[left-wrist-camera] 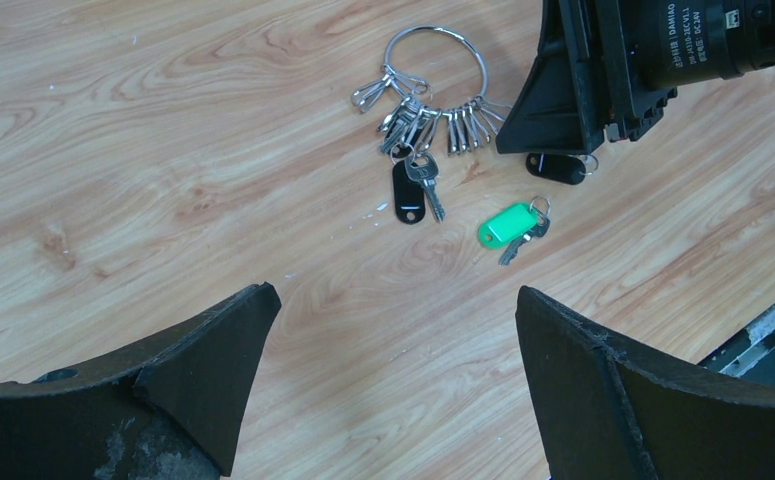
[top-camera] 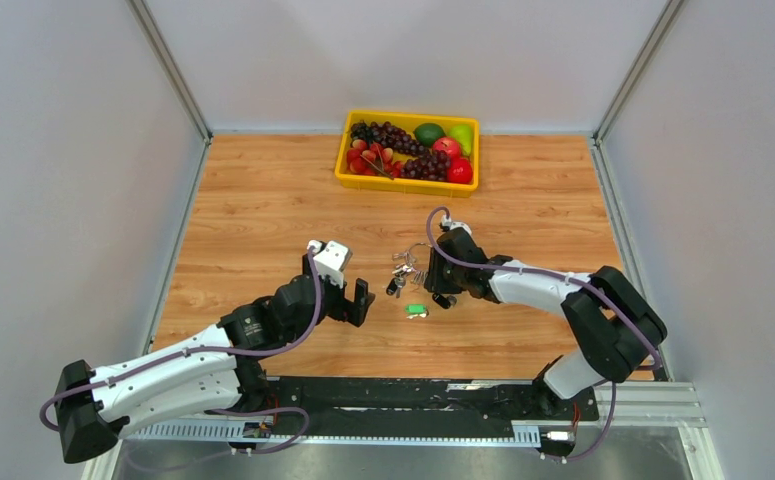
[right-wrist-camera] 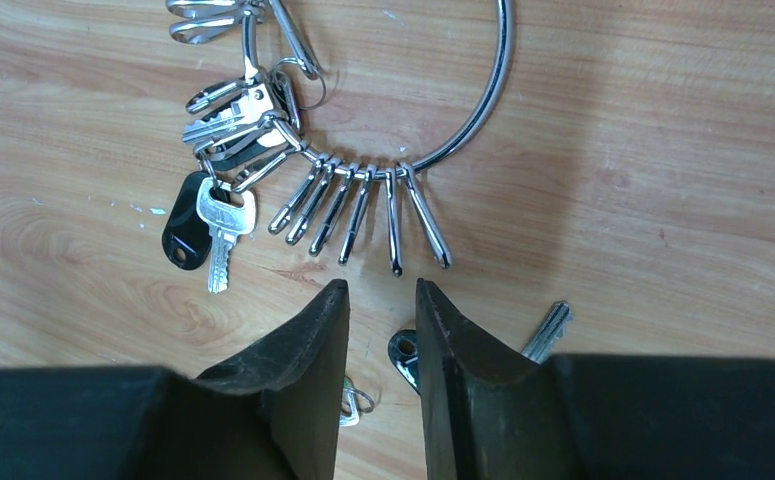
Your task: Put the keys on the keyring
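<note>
Black fingers of the right gripper (right-wrist-camera: 381,290) fill the bottom of its own view with only a narrow slit between them. They hide most of a black-headed key (right-wrist-camera: 403,355): just a corner of its head and the tip of its blade peek out, so whether it is pinched cannot be told. Wide open and holding nothing, the left gripper (left-wrist-camera: 393,300) hangs above the wooden table (left-wrist-camera: 163,150). Just beyond the right fingers lies the keyring (right-wrist-camera: 504,50), its top cut off in that view. It carries a fan of silver clips (right-wrist-camera: 358,205) and a second black-headed key (right-wrist-camera: 188,235) with a small silver blade. Loose on the wood, near the ring but apart from it, lies the green-headed key (left-wrist-camera: 508,225).
</note>
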`<act>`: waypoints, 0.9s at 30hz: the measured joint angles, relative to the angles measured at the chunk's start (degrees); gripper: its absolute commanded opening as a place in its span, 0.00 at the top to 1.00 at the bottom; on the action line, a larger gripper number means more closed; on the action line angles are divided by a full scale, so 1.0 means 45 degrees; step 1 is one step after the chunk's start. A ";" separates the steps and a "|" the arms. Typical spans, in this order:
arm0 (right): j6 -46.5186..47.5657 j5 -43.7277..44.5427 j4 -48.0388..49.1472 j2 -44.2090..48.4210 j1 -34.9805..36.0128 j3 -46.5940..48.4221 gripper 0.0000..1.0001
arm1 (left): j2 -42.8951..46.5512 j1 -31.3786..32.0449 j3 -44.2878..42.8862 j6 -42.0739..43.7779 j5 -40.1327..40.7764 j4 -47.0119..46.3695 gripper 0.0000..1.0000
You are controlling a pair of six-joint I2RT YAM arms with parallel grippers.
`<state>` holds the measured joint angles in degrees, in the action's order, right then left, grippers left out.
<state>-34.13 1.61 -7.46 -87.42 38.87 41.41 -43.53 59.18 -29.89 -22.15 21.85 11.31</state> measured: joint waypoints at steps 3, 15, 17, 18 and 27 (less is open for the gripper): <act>-0.0121 0.0083 0.0044 -0.0117 0.0000 -0.0005 0.70 | 0.0039 0.0000 0.0034 0.0000 -0.0024 -0.0005 0.00; -0.0384 0.0452 0.0549 -0.0481 0.0000 0.0039 0.77 | 0.0034 0.0000 0.0039 0.0000 -0.0034 0.0000 0.00; -0.0398 0.0515 0.0641 -0.0559 0.0005 0.0073 0.79 | 0.0015 0.0000 0.0039 0.0000 -0.0034 -0.0005 0.00; -0.0398 0.0534 0.0670 -0.0573 0.0000 0.0073 0.81 | 0.0000 0.0000 0.0039 0.0000 -0.0034 -0.0005 0.00; -0.0408 0.0661 0.0767 -0.0588 0.0005 0.0078 1.00 | -0.0160 0.0000 0.0039 0.0029 -0.0034 0.0000 0.00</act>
<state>-35.97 4.58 -4.01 -90.06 38.89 41.76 -44.25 59.18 -29.71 -22.02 21.69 11.31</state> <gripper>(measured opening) 0.010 0.998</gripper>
